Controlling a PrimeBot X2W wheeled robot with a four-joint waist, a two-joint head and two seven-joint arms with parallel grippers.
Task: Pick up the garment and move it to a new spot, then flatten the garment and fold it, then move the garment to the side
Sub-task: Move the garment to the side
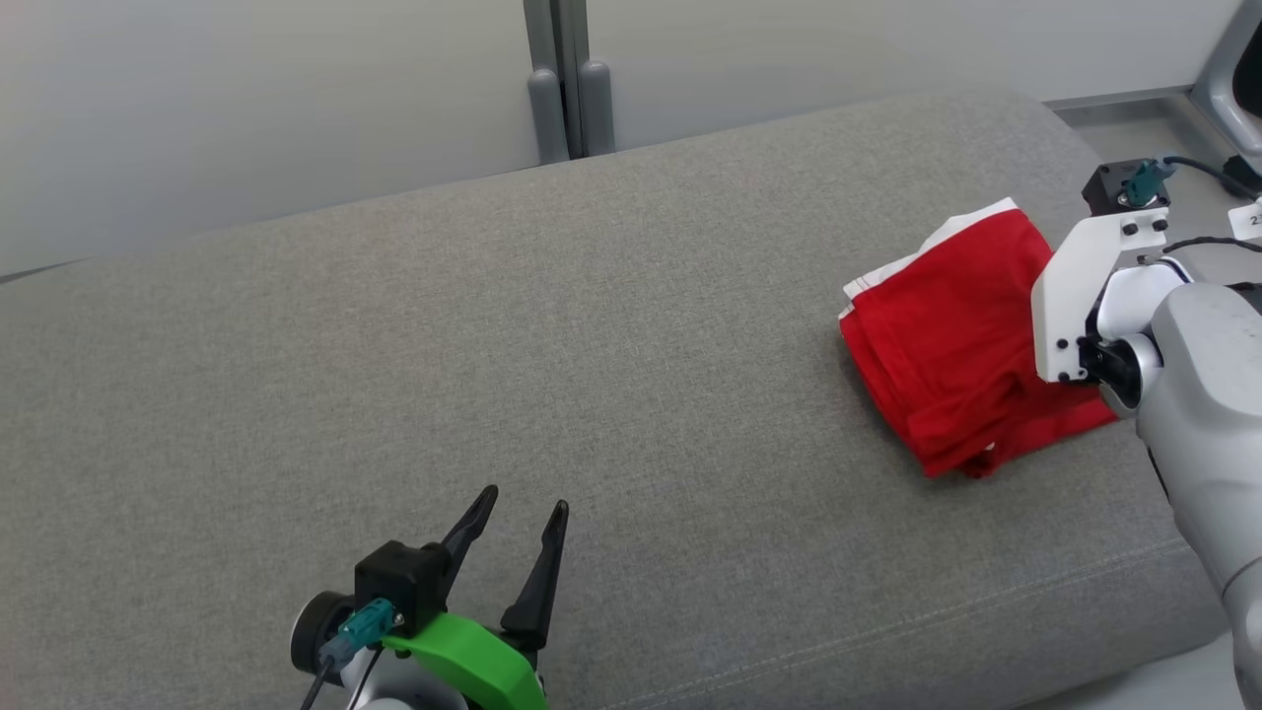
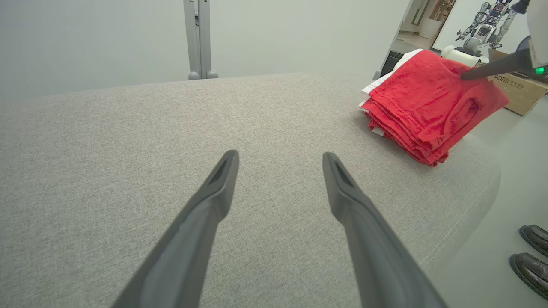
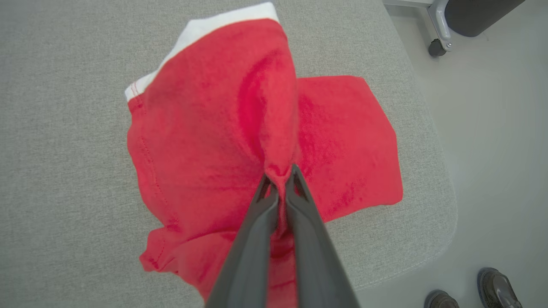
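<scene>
**A:** So your right gripper (image 3: 280, 177) has its jaws pinched together on a raised ridge of the folded red cloth garment with white trim (image 3: 205, 141)?

**B:** Yep. It sits at the right end of your grey woven fabric cushion (image 3: 64, 171). Your left gripper (image 2: 280, 160) hangs jaws spread wide over bare cushion, well apart from it. There's a brown cardboard box (image 2: 520, 92) beyond; can't tell what's inside.

garment (image 1: 946, 345) on bench (image 1: 493, 345), right end, shoes (image 3: 498, 287) on floor (image 3: 492, 128)
</scene>
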